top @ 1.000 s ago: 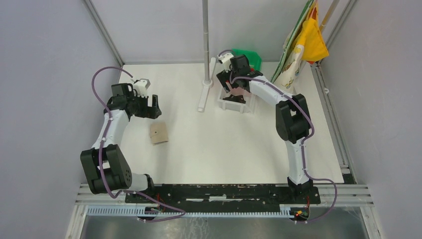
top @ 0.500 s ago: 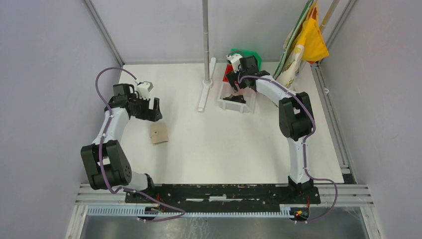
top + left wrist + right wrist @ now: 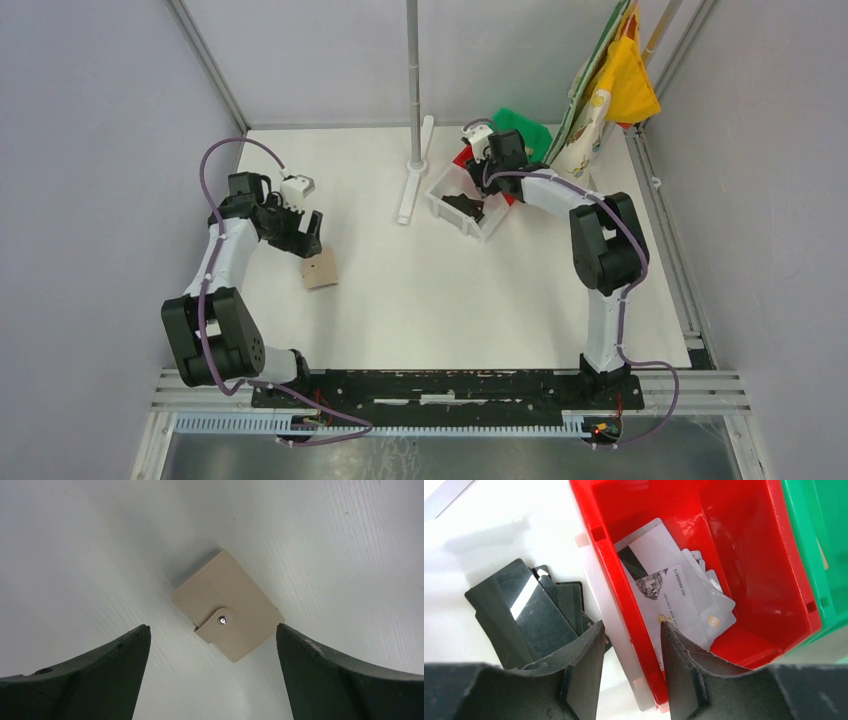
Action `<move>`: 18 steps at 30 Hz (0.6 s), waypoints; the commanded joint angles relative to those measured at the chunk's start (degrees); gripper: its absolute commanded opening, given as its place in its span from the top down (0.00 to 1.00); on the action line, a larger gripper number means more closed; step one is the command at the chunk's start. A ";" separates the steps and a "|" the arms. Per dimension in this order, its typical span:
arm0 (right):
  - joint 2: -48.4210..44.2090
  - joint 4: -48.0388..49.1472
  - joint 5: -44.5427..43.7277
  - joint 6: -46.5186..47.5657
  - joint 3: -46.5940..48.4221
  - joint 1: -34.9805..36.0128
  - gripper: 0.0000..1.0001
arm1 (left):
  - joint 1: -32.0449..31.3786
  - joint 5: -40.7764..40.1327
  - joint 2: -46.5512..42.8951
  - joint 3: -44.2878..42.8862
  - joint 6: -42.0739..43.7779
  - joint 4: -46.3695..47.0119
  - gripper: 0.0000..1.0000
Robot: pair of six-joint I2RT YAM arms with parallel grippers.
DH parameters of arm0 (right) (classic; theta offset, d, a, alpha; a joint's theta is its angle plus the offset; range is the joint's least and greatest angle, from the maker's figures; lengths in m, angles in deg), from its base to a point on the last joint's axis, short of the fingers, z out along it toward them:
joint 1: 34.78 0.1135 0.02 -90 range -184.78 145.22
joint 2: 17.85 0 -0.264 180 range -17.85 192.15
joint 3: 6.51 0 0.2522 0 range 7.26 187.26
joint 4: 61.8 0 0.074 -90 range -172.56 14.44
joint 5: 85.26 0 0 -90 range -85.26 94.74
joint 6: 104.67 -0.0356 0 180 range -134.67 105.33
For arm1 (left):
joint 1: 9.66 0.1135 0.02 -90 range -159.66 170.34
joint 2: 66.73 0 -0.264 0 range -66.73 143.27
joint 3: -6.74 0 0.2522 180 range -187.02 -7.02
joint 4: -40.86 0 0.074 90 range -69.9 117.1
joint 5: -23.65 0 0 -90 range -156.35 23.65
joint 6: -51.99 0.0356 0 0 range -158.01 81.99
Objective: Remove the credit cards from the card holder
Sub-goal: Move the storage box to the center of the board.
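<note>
The tan card holder (image 3: pixel 320 270) lies closed on the white table, its snap strap fastened; it also shows in the left wrist view (image 3: pixel 227 605). My left gripper (image 3: pixel 306 238) (image 3: pixel 212 630) hovers just above and behind it, open and empty. My right gripper (image 3: pixel 487 178) (image 3: pixel 631 625) is at the bins, jaws partly open and straddling the adjoining walls of the white bin (image 3: pixel 611 615) and red bin (image 3: pixel 749 545), holding nothing. Several black credit cards (image 3: pixel 524 610) lie in the white bin. Several silver-grey cards (image 3: pixel 669 595) lie in the red bin.
A green bin (image 3: pixel 520 125) (image 3: pixel 819 555) stands behind the red one. The white bin (image 3: pixel 440 205) sits turned at an angle. A metal pole on a base (image 3: pixel 413 100) stands at the back centre. Yellow and printed cloth (image 3: pixel 610 90) hangs at the back right.
My left gripper has moved closer to the card holder. My right gripper has shifted toward the front, from over the white bin to the white/red bin walls. The white bin has turned.
</note>
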 commanded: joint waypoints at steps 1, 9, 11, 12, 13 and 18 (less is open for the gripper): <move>-6.44 2.31 1.36 -2.76 -6.69 1.04 0.53 | 0.34 -0.45 -2.79 -1.40 3.42 -1.13 0.00; -12.28 2.47 -9.24 -5.01 -14.60 5.14 0.75 | 0.31 -0.45 -3.12 -1.37 3.80 -2.42 0.00; -13.68 2.31 -11.40 -7.32 -16.00 5.76 0.82 | 0.34 -0.45 -2.78 -1.17 3.61 -2.42 0.00; -14.61 2.43 -12.59 -8.58 -17.04 6.11 0.88 | 0.32 -0.50 -2.65 -1.05 3.59 -2.35 0.00; -15.41 2.93 -14.23 -10.45 -18.08 6.34 0.93 | 0.40 -0.58 -2.44 -0.96 3.66 -2.32 0.00; -19.19 4.51 -19.02 -16.74 -23.08 9.10 1.00 | 0.61 -0.40 -2.34 -0.12 4.79 -2.02 0.00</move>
